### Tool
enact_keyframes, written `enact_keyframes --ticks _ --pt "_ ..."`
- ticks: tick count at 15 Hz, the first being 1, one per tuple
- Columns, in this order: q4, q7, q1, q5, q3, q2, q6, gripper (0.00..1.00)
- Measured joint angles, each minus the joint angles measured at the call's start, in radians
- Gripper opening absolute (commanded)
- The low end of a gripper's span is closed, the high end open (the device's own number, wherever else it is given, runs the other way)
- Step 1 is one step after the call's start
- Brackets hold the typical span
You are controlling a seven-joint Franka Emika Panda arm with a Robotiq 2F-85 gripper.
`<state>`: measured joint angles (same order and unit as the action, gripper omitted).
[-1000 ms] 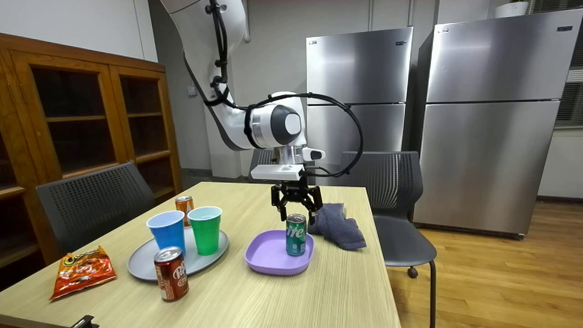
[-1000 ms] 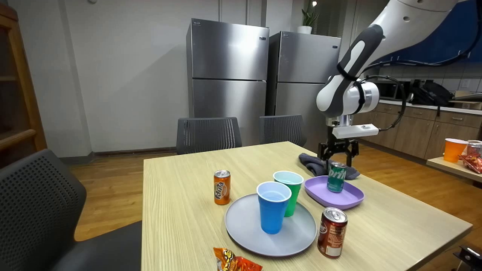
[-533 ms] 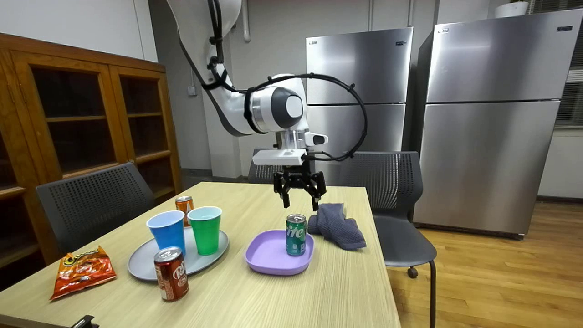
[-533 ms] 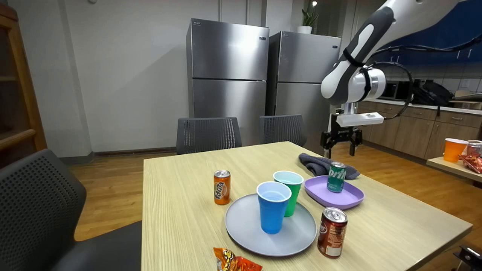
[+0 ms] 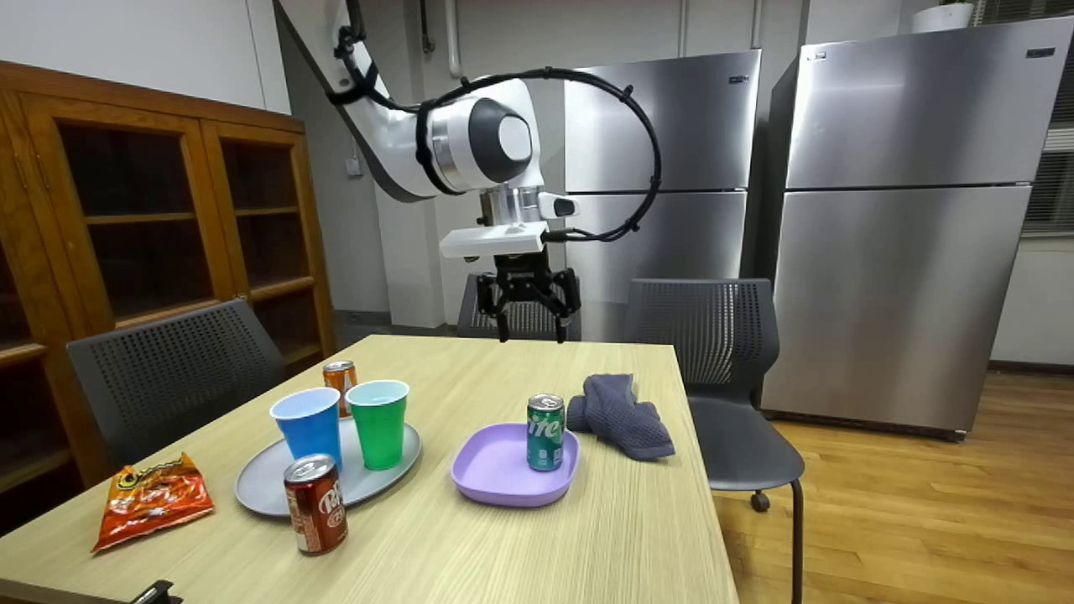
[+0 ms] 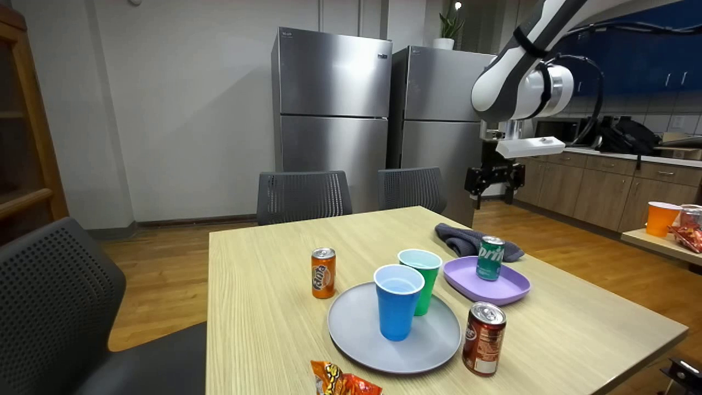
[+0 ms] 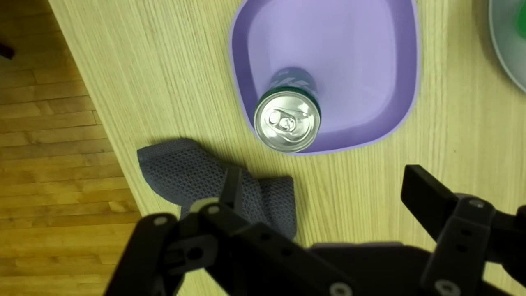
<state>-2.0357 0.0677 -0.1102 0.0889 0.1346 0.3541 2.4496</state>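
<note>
The black two-finger tool (image 5: 532, 331) hangs above the light wood-grain surface (image 5: 625, 537), its fingers spread wide apart with nothing between them. The green cylindrical metal Sprite can (image 5: 545, 445) stands upright inside the shallow purple rounded-square plate (image 5: 493, 461), near the rim on the side of the crumpled dark grey textile cloth (image 5: 621, 419). Tool and can are well apart

Progress (a judgement from position only): placement of the can appears complete, since it is upright, within the rim and free of the tool. No further handling of it appears to be left

Count on this surface:
- Cans: three; the green one, one orange metal Fanta can (image 6: 323, 277) and one dark red metal Dr Pepper can (image 6: 484, 343), all upright
- Plates: two; the purple one and one flat round grey plate (image 6: 362, 334)
- Cups: two, both on the grey plate; one tapered blue plastic cup (image 6: 396, 312) and one tapered green plastic cup (image 5: 382, 432)
- Bags: one shiny orange snack bag (image 5: 155, 501)
- Cloths: one
</note>
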Motion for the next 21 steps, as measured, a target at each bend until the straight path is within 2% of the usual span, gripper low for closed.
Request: enact_keyframes --ticks 6,17,21 --pt "-0.106 0.109 0.004 0.0 -0.054 -0.108 0.0 1.0" --pt "-0.127 0.12 0.005 0.0 -0.057 -0.123 0.001 1.0" --pt "-0.152 0.12 0.005 -0.007 -0.058 -0.173 0.001 1.0"
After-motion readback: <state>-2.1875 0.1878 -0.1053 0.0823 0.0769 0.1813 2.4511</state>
